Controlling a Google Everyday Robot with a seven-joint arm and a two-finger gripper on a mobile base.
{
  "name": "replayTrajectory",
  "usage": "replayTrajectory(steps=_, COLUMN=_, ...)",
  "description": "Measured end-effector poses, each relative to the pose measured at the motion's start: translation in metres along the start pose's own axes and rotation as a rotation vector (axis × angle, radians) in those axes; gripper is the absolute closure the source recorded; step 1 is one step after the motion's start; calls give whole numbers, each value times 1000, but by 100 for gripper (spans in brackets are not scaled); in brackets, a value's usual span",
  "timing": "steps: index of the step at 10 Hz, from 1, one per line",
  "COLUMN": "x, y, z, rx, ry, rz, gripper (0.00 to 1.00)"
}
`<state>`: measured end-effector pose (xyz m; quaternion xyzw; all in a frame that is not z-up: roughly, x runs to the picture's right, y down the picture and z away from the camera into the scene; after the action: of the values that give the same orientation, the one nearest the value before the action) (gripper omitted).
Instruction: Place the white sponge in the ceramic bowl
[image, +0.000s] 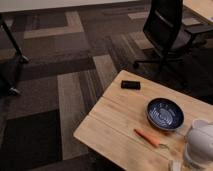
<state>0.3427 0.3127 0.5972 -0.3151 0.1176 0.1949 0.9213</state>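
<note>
The ceramic bowl (164, 113) is dark blue with pale swirls inside and sits empty on the wooden table (112, 127), right of centre. My arm's white casing (202, 142) fills the bottom right corner, just right of and nearer than the bowl. My gripper (186, 165) hangs below the casing at the picture's bottom edge, mostly cut off. A small pale shape (174, 164) shows beside it; I cannot tell whether that is the white sponge.
An orange carrot-like item (148, 138) lies on the table in front of the bowl. A black phone (130, 85) rests near the table's far edge. A black office chair (167, 32) stands behind the table on patterned carpet.
</note>
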Motion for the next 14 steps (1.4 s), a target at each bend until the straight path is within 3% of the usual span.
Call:
replayTrajectory(steps=3, x=7, y=8, z=12, rx=7, ry=-49, rz=-217, gripper=35)
replayTrajectory(steps=6, x=20, y=9, z=30, rx=-6, ry=-48, rz=-369, gripper=35)
replayTrajectory(steps=8, x=21, y=10, z=39, rx=-6, ry=-53, rz=-418, gripper=35)
replayTrajectory(steps=14, x=23, y=17, z=59, rx=7, ry=-50, rz=-446, gripper=35)
